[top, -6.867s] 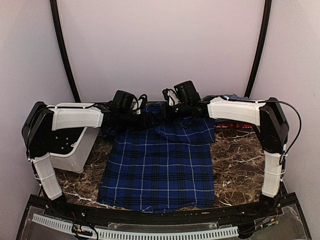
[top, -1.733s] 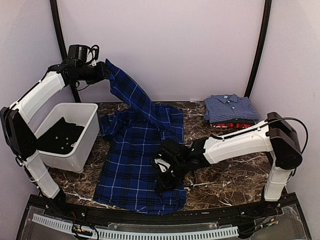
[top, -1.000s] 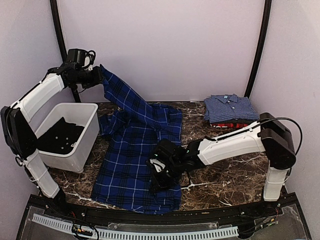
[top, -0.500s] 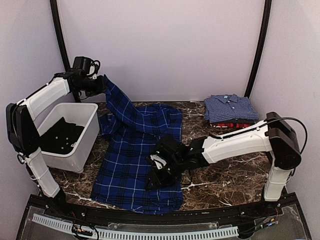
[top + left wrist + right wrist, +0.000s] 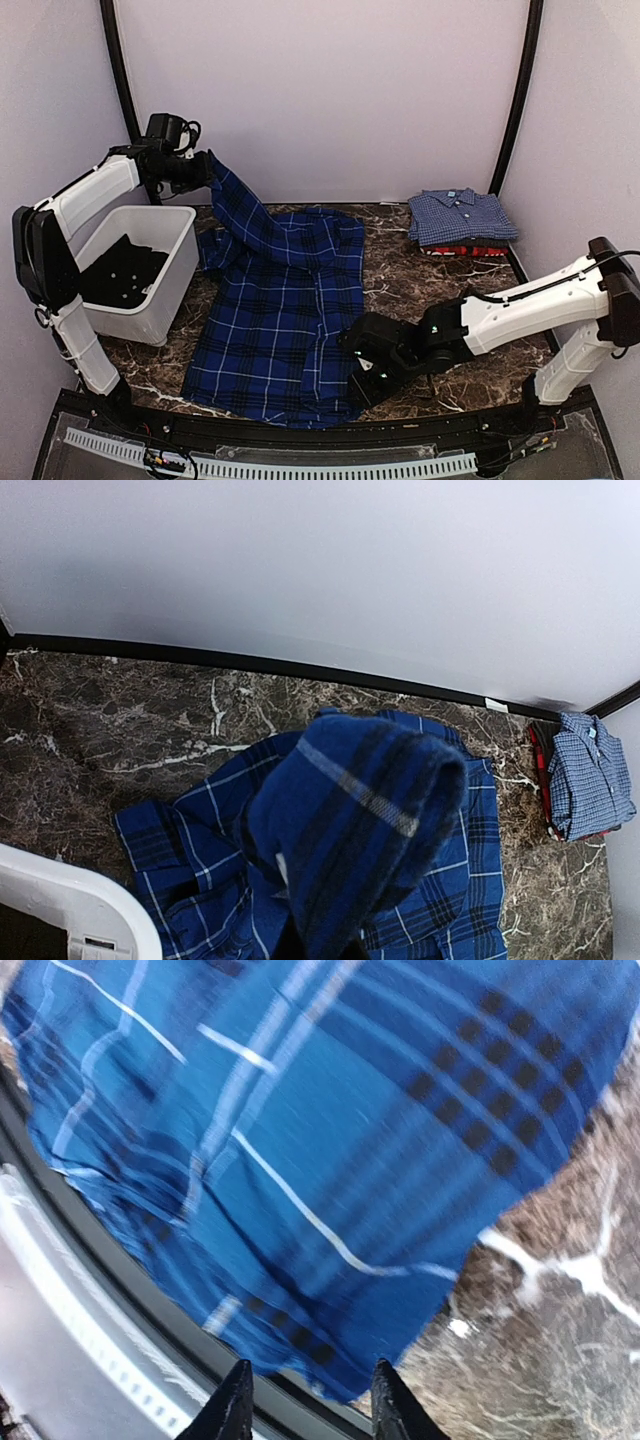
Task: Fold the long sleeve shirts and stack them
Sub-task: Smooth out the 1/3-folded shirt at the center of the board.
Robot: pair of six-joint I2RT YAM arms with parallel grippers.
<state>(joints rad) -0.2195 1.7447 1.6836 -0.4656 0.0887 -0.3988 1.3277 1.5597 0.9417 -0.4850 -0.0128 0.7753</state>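
Note:
The deep-blue plaid shirt point(image 5: 285, 320) lies spread on the marble table, its front folded partly over. My left gripper point(image 5: 203, 172) is high at the back left, shut on the shirt's sleeve point(image 5: 350, 830). The sleeve hangs taut down to the shirt's body and hides the fingers in the left wrist view. My right gripper point(image 5: 362, 385) is low at the shirt's near right hem corner point(image 5: 330, 1360), open, with nothing between its fingers point(image 5: 236, 1405). A folded lighter blue check shirt point(image 5: 462, 215) rests on a folded red shirt point(image 5: 470, 249) at the back right.
A white bin point(image 5: 150, 310) with dark cloth point(image 5: 115, 270) inside stands at the left, beside the plaid shirt. The table's black front rail point(image 5: 130, 1290) runs just below the hem. Bare marble point(image 5: 440, 290) shows between the shirt and the folded stack.
My right gripper has opened, left the middle of the shirt's right side and moved toward the near hem corner. The left gripper has shut on the sleeve, lifted it and moved left.

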